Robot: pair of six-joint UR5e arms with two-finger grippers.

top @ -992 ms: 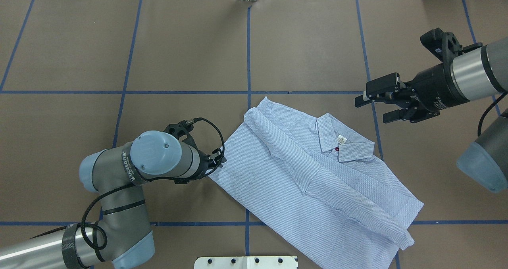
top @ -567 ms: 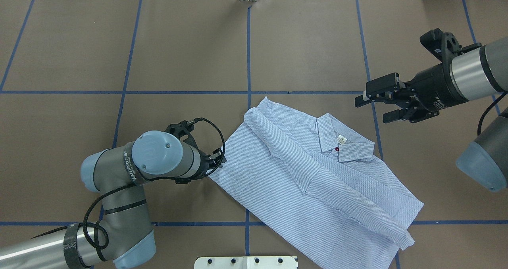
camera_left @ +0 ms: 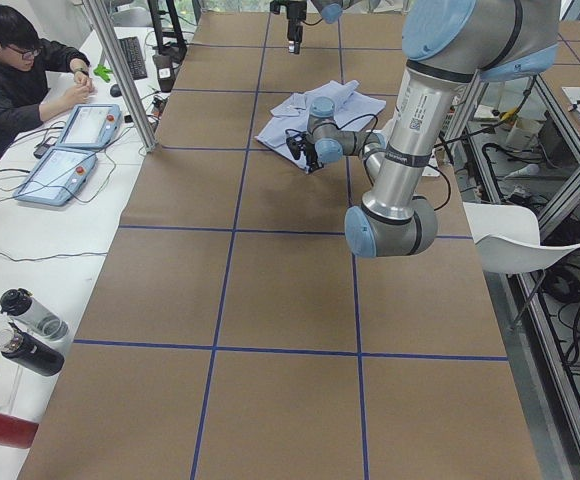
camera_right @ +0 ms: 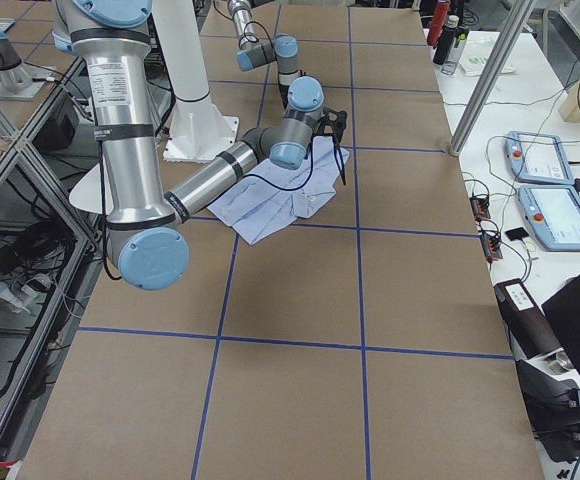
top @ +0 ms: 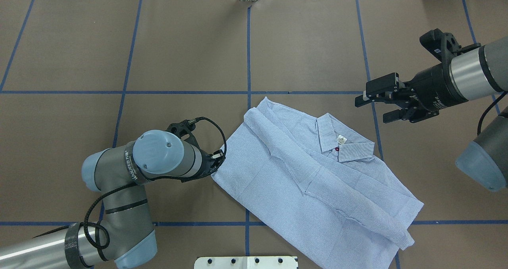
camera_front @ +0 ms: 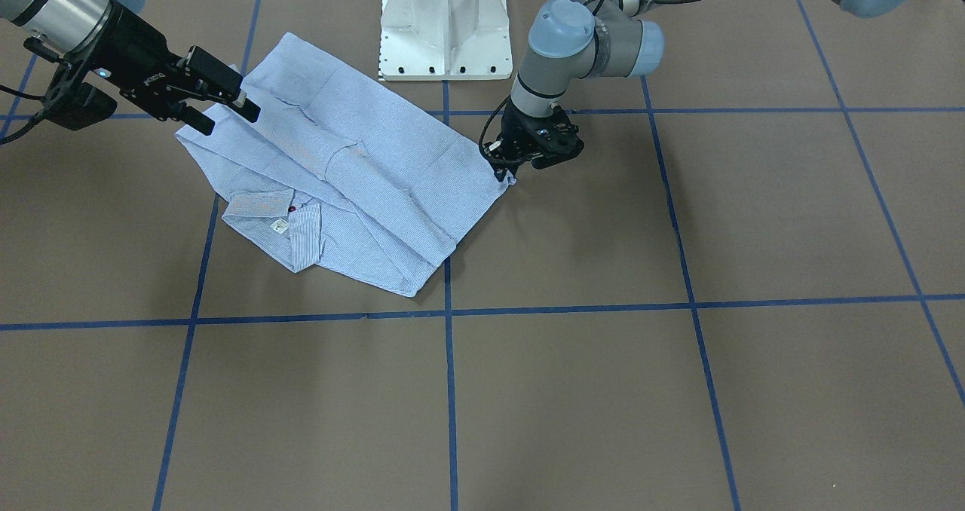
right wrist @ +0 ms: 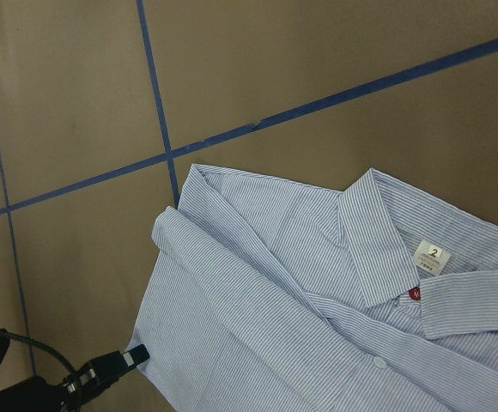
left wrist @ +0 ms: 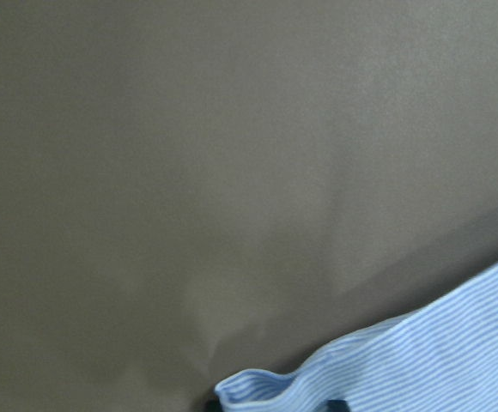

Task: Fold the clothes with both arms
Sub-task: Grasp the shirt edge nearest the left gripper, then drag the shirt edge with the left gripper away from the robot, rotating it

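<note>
One striped shirt (top: 278, 181) lies front up on the brown bench (top: 178, 43), in the near half and mostly right of the middle blue tape line (top: 248, 54). Its lower part runs to the near edge, just beside the white pedestal base (top: 246, 262). A sleeve (top: 278, 142) is folded slantwise across the front.

At the shirt's left corner the left tool (camera_front: 503, 166) sits low against the bench, touching the hem. Its wrist view shows only a curled edge of striped cloth at the bottom of the picture. Whether the jaws pinch that cloth or stand apart, I cannot tell.

Farther off, the collar (top: 329, 132) points toward the far right, with a white neck label (top: 341, 139) and a red button (top: 337, 148) below it.

Beyond the collar, toward the right edge, the right tool (top: 371, 109) hangs above the bench, jaws parted and holding nothing, clear of the cloth.
</note>
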